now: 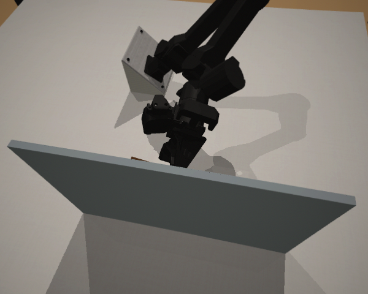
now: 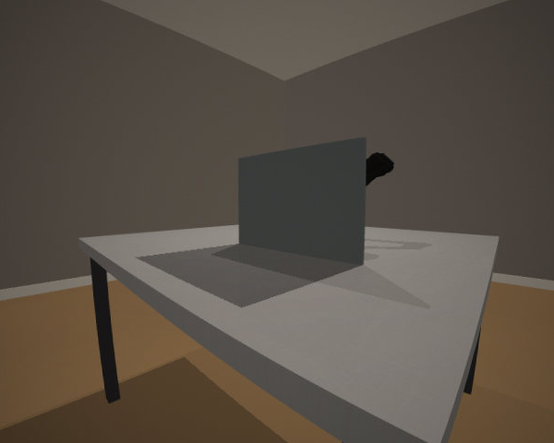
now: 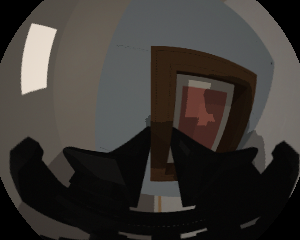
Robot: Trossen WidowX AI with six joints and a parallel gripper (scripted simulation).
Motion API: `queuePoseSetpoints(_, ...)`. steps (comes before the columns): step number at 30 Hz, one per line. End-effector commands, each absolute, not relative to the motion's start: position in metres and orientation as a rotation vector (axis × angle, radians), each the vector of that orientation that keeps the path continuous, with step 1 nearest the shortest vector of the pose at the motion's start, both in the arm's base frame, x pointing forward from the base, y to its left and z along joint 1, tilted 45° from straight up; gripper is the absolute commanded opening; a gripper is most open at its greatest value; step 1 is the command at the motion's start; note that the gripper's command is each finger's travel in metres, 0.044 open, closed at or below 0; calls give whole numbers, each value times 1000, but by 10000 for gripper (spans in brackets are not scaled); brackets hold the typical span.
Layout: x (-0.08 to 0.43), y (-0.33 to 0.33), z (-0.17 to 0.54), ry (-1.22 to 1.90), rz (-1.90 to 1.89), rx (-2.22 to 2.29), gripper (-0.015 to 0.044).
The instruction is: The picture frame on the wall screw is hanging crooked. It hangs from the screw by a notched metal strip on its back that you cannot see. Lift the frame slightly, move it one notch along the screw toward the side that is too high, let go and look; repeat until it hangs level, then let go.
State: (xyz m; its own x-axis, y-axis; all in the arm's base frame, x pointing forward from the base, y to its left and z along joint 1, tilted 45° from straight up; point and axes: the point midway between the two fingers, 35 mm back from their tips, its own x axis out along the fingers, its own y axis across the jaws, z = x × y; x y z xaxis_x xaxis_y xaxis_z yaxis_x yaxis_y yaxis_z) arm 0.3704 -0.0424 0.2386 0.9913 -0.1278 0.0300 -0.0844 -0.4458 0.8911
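Looking from the top, the upright panel stands across the surface, serving as the wall. The hand reaches in on its far side, where the picture frame hangs; only a brown sliver of it shows, left of the fingers. The panel's top edge cuts off the fingertips and the rest of the frame.

From the exterior view, the panel's back hides frame and hand alike, leaving just a dark piece of the arm past its right edge.

In the wrist view, the hand is clenched on the picture frame, its fingers about the left side rail. Gripping there probably gives it a firm hold for lifting and shifting the frame while keeping the red picture uncovered. The fingers mask part of the lower frame. The screw and notched strip are out of sight, and the curved, dim view makes any remaining tilt hard to judge.
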Motion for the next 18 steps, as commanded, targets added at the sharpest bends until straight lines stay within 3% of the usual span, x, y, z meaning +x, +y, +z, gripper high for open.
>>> queuePoseSetpoints(1,370,-42,239,-149,-48,2035,0)
queuePoseSetpoints(18,370,-42,238,-152,-46,2093,0)
